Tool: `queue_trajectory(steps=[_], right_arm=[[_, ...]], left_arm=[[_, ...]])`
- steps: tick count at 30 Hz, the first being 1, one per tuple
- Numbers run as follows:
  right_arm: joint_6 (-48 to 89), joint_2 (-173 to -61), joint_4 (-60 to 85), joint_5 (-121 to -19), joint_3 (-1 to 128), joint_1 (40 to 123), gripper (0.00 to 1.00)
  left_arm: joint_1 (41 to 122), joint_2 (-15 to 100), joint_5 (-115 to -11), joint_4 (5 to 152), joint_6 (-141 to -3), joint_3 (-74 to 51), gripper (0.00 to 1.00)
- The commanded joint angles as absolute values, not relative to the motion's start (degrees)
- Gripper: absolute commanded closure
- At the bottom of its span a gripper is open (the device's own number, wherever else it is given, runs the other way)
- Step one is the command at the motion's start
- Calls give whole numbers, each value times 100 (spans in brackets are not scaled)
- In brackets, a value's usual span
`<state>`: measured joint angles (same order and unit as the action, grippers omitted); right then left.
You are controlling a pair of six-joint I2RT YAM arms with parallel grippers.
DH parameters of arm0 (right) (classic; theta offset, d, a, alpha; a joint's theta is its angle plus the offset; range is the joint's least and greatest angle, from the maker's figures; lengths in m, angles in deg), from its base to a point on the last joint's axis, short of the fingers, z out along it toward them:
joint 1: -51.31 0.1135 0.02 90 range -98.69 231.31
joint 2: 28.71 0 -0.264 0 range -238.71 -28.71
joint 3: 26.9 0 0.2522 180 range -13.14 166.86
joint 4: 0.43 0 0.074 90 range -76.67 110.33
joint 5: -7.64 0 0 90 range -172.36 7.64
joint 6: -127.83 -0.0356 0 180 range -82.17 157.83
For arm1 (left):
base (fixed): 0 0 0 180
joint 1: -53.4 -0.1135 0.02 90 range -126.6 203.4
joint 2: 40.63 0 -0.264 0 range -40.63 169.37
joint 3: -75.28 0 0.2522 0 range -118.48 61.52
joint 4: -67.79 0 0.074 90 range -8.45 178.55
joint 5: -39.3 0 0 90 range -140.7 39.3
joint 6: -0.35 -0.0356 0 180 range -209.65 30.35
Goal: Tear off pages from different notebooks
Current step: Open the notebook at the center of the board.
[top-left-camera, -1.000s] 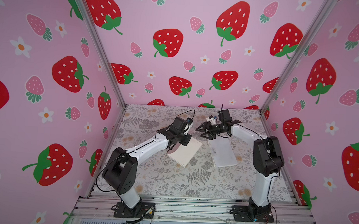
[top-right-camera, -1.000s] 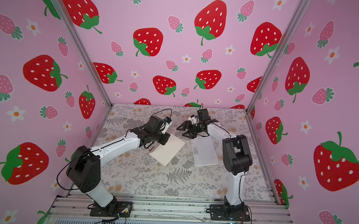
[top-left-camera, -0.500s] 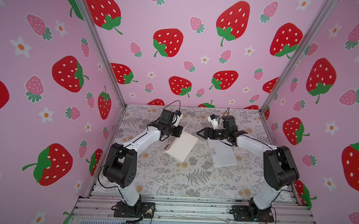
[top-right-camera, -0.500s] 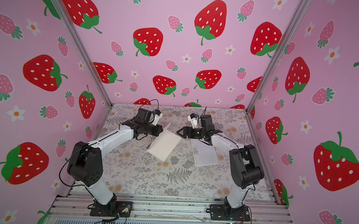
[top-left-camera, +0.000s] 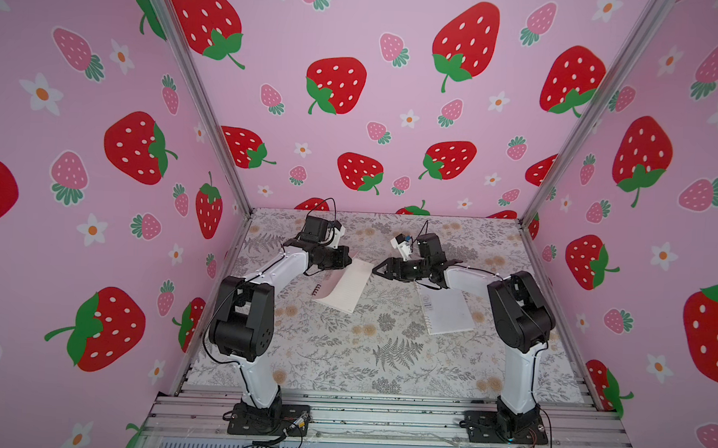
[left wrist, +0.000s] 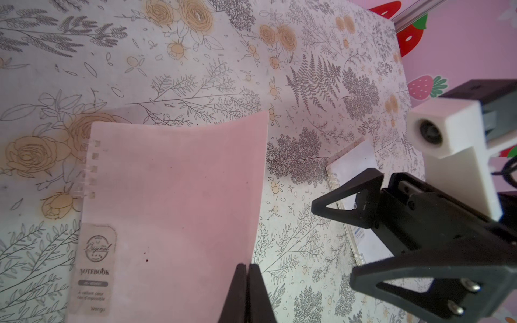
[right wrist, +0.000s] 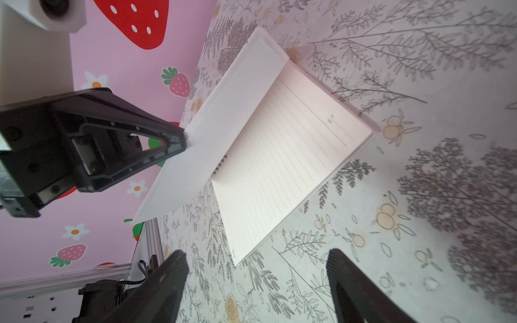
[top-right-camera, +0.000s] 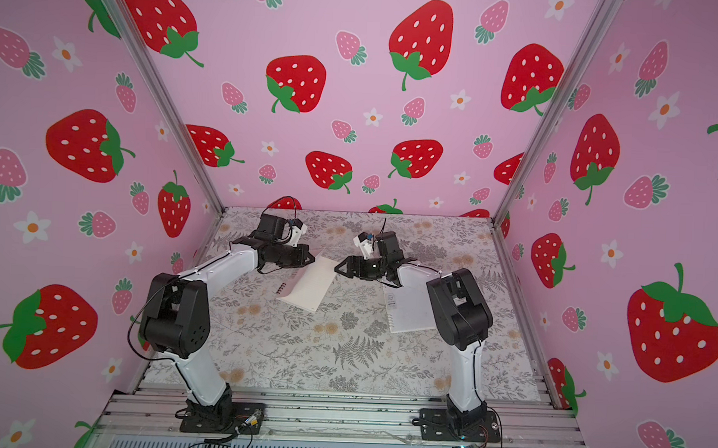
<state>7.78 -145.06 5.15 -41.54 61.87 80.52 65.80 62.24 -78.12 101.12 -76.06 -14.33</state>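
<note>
In a top view: clamps the left gripper [top-left-camera: 349,261] on the open pink notebook [top-left-camera: 344,291] mid-table, white notebook [top-left-camera: 447,314] flat nearby. From the left wrist: pinches the lifted cover [left wrist: 173,195] at its edge, jaws tight. From the right wrist: holds the right gripper [right wrist: 254,261] wide apart, empty, just short of the lined page [right wrist: 285,156].

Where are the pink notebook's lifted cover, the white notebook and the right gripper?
lifted cover [left wrist: 173,195]: left wrist view, middle of the pink sheet.
white notebook [top-left-camera: 448,315]: in a top view, middle of its closed cover.
right gripper [right wrist: 256,253]: right wrist view, midway between its open fingertips.
</note>
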Motion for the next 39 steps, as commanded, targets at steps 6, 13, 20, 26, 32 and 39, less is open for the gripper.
queue_trajectory(steps=[6, 13, 20, 26, 32, 39], right_arm=[[766, -15398, 406, -4181, 7425, 8759, 25], [1808, -16036, 2391, -5821, 8628, 9287, 30], [2209, -15503, 2875, -6315, 8100, 9193, 23], [3429, -15254, 3793, -6618, 8397, 8946, 12], [4611, -15742, 4228, -6691, 9054, 8939, 0], [5182, -16367, 4378, -6574, 9793, 8953, 0]], left_arm=[[6356, 5463, -7125, 10849, -7510, -1598, 100], [5676, 4836, -6907, 10863, -7252, -962, 100], [5606, 5042, -5896, 11546, -7270, -1184, 39], [5797, 5067, -4770, 11986, -7349, -1616, 1], [6737, 5368, -4630, 11432, -6954, -1324, 1], [6211, 5687, -6744, 9032, -5492, -209, 0]])
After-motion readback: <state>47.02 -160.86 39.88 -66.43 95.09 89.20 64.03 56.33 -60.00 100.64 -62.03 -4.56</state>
